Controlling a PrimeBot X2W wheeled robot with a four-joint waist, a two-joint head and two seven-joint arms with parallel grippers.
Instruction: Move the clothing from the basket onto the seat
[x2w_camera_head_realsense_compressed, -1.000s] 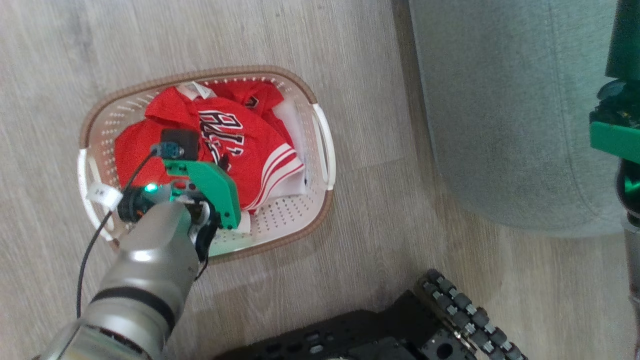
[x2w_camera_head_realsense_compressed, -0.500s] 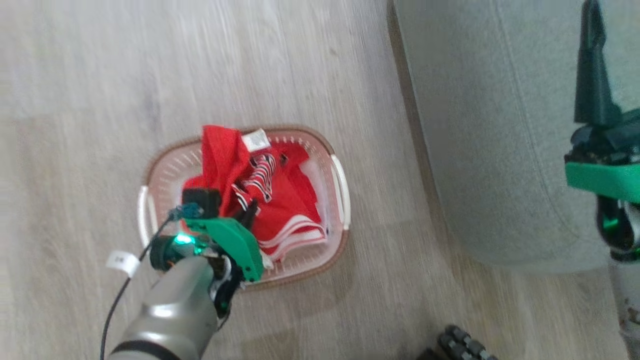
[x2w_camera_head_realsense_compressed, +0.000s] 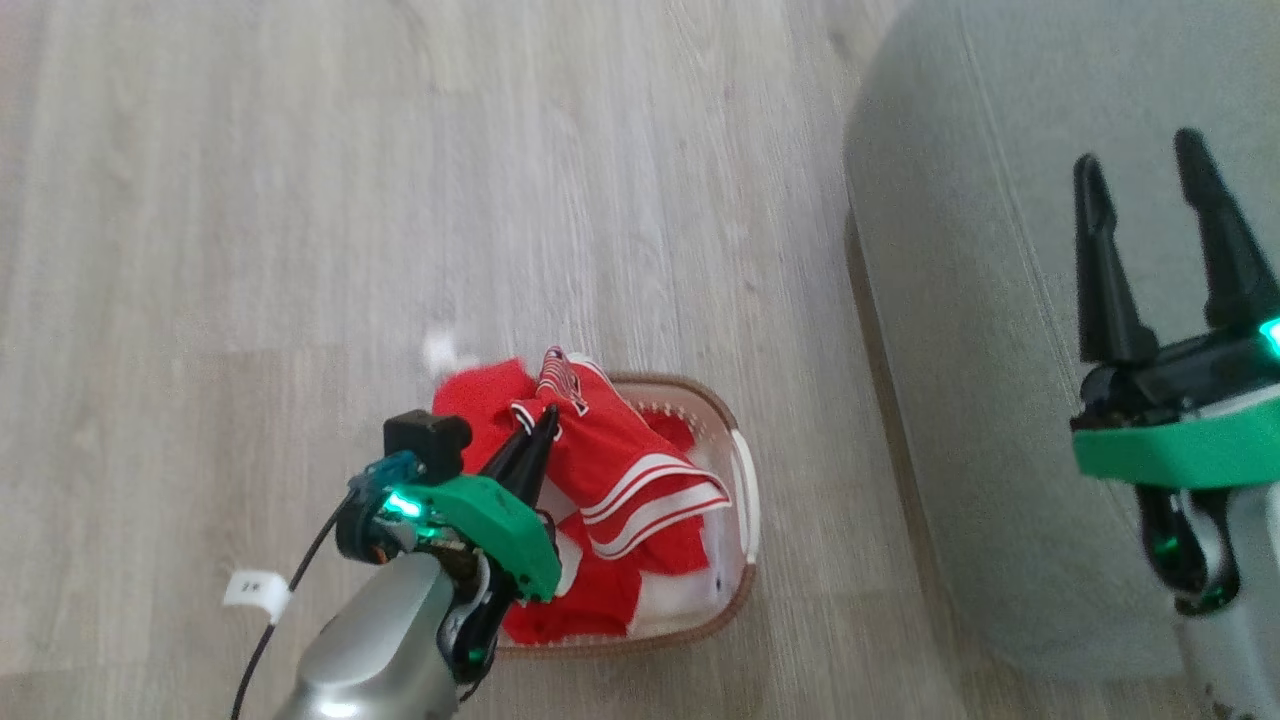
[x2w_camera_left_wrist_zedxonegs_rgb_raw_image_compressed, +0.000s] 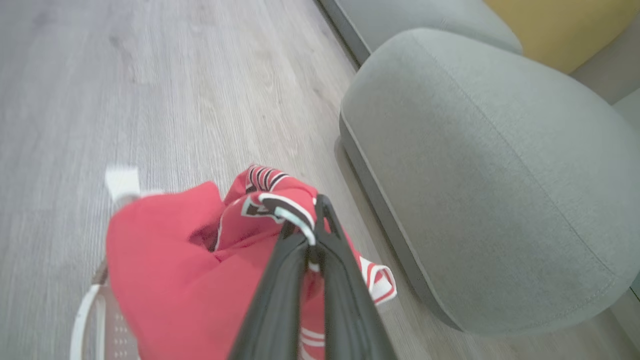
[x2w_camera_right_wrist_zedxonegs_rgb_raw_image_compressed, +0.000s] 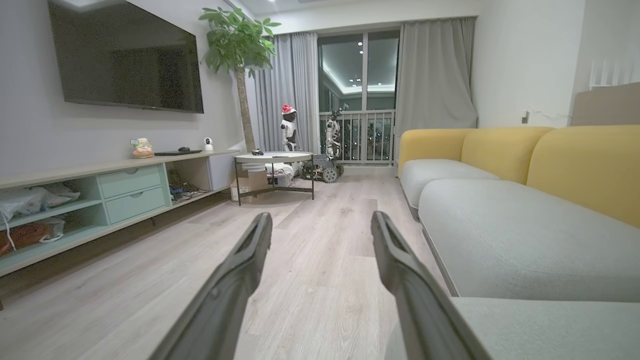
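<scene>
My left gripper (x2w_camera_head_realsense_compressed: 548, 418) is shut on a fold of the red clothing (x2w_camera_head_realsense_compressed: 610, 470), which hangs from it above the white basket (x2w_camera_head_realsense_compressed: 742, 500) on the floor. More red cloth lies inside the basket. In the left wrist view the dark fingers (x2w_camera_left_wrist_zedxonegs_rgb_raw_image_compressed: 300, 270) pinch the striped trim of the clothing (x2w_camera_left_wrist_zedxonegs_rgb_raw_image_compressed: 170, 280), with the grey-green seat (x2w_camera_left_wrist_zedxonegs_rgb_raw_image_compressed: 480, 170) to the right. My right gripper (x2w_camera_head_realsense_compressed: 1140, 190) stands open and empty over the seat (x2w_camera_head_realsense_compressed: 960, 300). Its two fingers (x2w_camera_right_wrist_zedxonegs_rgb_raw_image_compressed: 245, 280) point down the room beside the seat (x2w_camera_right_wrist_zedxonegs_rgb_raw_image_compressed: 500, 240).
Pale wood floor (x2w_camera_head_realsense_compressed: 300, 200) surrounds the basket. In the right wrist view a low sideboard (x2w_camera_right_wrist_zedxonegs_rgb_raw_image_compressed: 100, 195) with a television runs along the left wall, a small round table (x2w_camera_right_wrist_zedxonegs_rgb_raw_image_compressed: 274, 165) stands ahead, and yellow sofa backs (x2w_camera_right_wrist_zedxonegs_rgb_raw_image_compressed: 575, 160) rise behind the cushions.
The head camera has tilted up and shifted. My left gripper has risen out of the basket with the red clothing held in it. The right gripper's fingers now show more fully in the head view.
</scene>
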